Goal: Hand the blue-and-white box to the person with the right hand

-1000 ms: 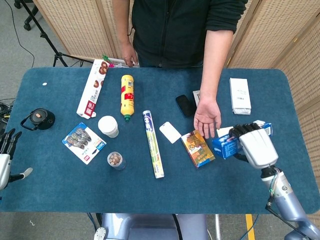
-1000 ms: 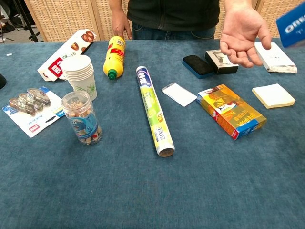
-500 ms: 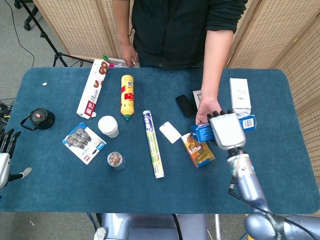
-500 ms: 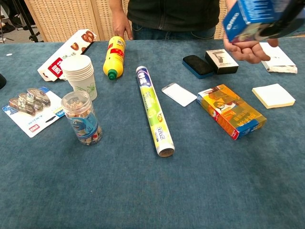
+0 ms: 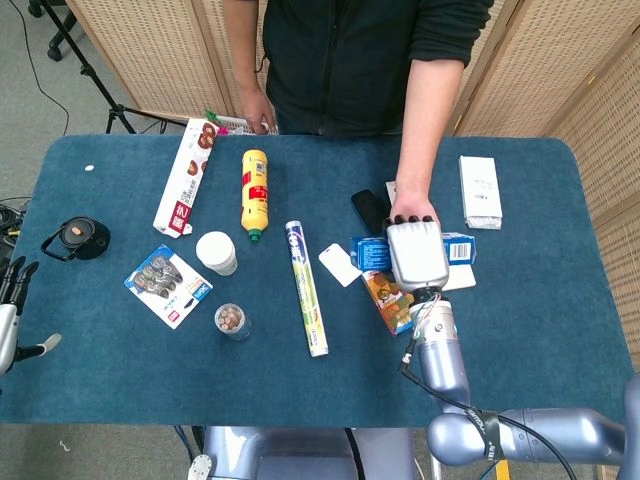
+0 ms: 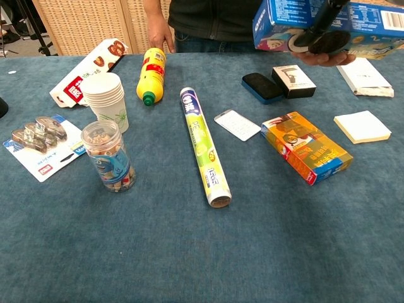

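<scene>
The blue-and-white box (image 5: 366, 251) rests on the person's palm above the table, released by my right hand (image 5: 416, 252), which covers its middle in the head view. In the chest view the box (image 6: 278, 24) fills the top right, with the person's open palm (image 6: 323, 59) directly beneath it. The person's forearm (image 5: 418, 150) reaches in from the far edge. My left hand (image 5: 10, 312) hangs off the table's left edge with its fingers spread, holding nothing.
Under my right arm lies an orange box (image 5: 392, 298), with a white card (image 5: 340, 265) and a long tube (image 5: 307, 288) to its left. A black phone (image 5: 366, 210), a white box (image 5: 479, 190), sticky notes (image 6: 362, 126), a yellow bottle (image 5: 254, 192) and cups (image 5: 217, 252) are around.
My right hand has carried the box left and toward the far side, from beside the person's palm to right above it. The left hand has barely moved.
</scene>
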You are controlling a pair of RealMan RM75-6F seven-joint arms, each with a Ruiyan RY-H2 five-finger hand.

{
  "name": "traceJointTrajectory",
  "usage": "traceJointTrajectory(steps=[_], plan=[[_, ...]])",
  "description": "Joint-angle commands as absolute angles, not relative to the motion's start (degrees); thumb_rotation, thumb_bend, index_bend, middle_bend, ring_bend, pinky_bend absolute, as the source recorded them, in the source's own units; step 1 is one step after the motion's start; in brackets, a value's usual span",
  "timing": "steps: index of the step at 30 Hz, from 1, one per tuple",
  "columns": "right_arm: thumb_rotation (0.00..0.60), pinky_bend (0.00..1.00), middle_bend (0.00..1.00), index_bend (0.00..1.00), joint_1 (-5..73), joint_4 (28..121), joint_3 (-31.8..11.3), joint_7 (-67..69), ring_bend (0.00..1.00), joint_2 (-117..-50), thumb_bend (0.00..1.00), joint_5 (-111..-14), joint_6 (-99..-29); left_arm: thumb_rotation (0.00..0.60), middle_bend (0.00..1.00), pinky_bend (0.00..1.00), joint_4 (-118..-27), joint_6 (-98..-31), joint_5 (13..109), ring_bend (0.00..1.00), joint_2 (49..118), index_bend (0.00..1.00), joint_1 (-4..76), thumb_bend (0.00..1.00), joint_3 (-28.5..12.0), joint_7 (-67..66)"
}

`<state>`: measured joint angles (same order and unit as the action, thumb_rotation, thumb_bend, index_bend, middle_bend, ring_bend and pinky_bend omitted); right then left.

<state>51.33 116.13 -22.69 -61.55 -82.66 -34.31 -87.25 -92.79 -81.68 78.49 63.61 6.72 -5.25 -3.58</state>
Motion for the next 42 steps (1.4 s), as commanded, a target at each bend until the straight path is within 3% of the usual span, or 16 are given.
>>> traceJointTrajectory(steps=[1, 12, 15, 18, 22, 27, 36, 42], plan=[[0.6, 0.22, 0.0, 0.0, 50.3, 117.1, -23.0, -57.8, 0.0, -81.3, 0.0, -36.4, -86.4, 0.6, 0.0, 0.01, -92.7, -81.4, 78.3, 0.0, 63.7, 0.0, 6.8, 0.0, -5.2, -3.7], [0.6, 0.16, 0.0, 0.0, 46.5, 124.5, -23.2, -52.5, 0.0, -71.9, 0.0, -39.9, -86.1, 0.6, 0.0, 0.01, -92.9, -81.5, 78.3, 0.0, 63.8, 0.0, 6.8, 0.0, -5.1, -4.2], [0.6, 0.16, 0.0, 0.0, 43.5, 126.5, -21.4, -49.5, 0.0, -67.8, 0.0, -43.7, -85.8, 0.6, 0.0, 0.01, -92.9, -81.5, 78.2, 0.0, 63.8, 0.0, 6.8, 0.0, -5.1, -4.1], [0.6, 0.15, 0.0, 0.0, 38.1, 125.3, -16.7, -42.5, 0.0, -62.6, 0.0, -52.4, -84.1, 0.6, 0.0, 0.01, -92.9, -81.6, 78.3, 0.0, 63.8, 0.0, 6.7, 0.0, -5.0, -4.0], [0.6, 0.12, 0.0, 0.0, 31.7, 115.1, -9.7, -26.4, 0.0, -58.8, 0.0, -68.0, -80.3, 0.6, 0.0, 0.01, -93.2, -81.9, 78.8, 0.0, 63.8, 0.0, 6.6, 0.0, -4.8, -4.1], [0.6, 0.11, 0.0, 0.0, 25.9, 94.7, -3.2, -6.2, 0.0, -61.6, 0.0, -83.5, -82.6, 0.6, 0.0, 0.01, -93.4, -82.4, 79.4, 0.0, 63.7, 0.0, 6.3, 0.0, -4.5, -4.2], [0.6, 0.11, 0.0, 0.0, 16.5, 69.1, 2.9, 9.4, 0.0, -72.1, 0.0, -88.7, -87.9, 0.6, 0.0, 0.01, -93.5, -83.6, 79.9, 0.0, 63.6, 0.0, 5.6, 0.0, -4.3, -3.7], [0.6, 0.11, 0.0, 0.0, 12.7, 61.1, 4.1, 12.6, 0.0, -76.2, 0.0, -90.2, -90.2, 0.6, 0.0, 0.01, -93.6, -83.9, 80.3, 0.0, 63.7, 0.0, 5.5, 0.0, -4.2, -4.0]])
